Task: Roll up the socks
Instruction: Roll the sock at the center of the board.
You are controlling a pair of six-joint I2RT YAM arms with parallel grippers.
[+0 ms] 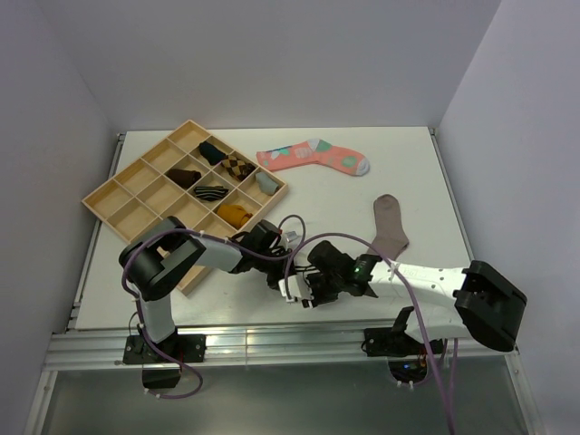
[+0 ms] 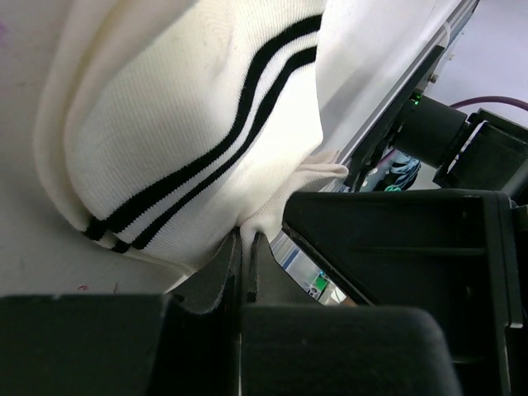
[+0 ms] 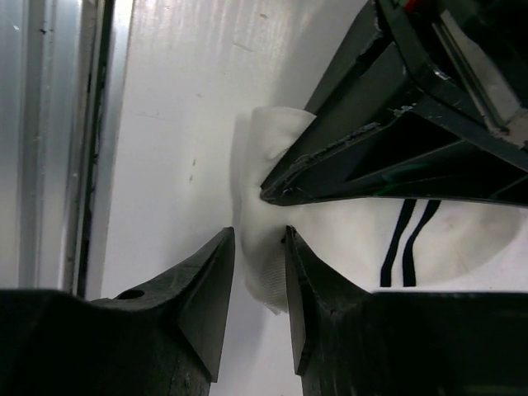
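Note:
The white ankle sock (image 2: 181, 124) with two dark stripes lies bunched on the table near the front edge, under both grippers (image 1: 293, 290). My left gripper (image 2: 246, 239) is shut on a fold of its fabric, and it shows from above in the top view (image 1: 283, 276). My right gripper (image 3: 258, 235) is open, its fingers standing either side of the sock's loose edge (image 3: 268, 272), with a gap left on one side. The taupe-brown sock (image 1: 390, 225) lies flat to the right, apart from both grippers; its cuff stripes do not show.
A wooden divided tray (image 1: 118, 195) with several rolled socks stands at the back left. A coral-pink sock (image 1: 313, 157) lies at the back middle. The table's front edge and metal rail (image 3: 58, 140) run close beside the right gripper.

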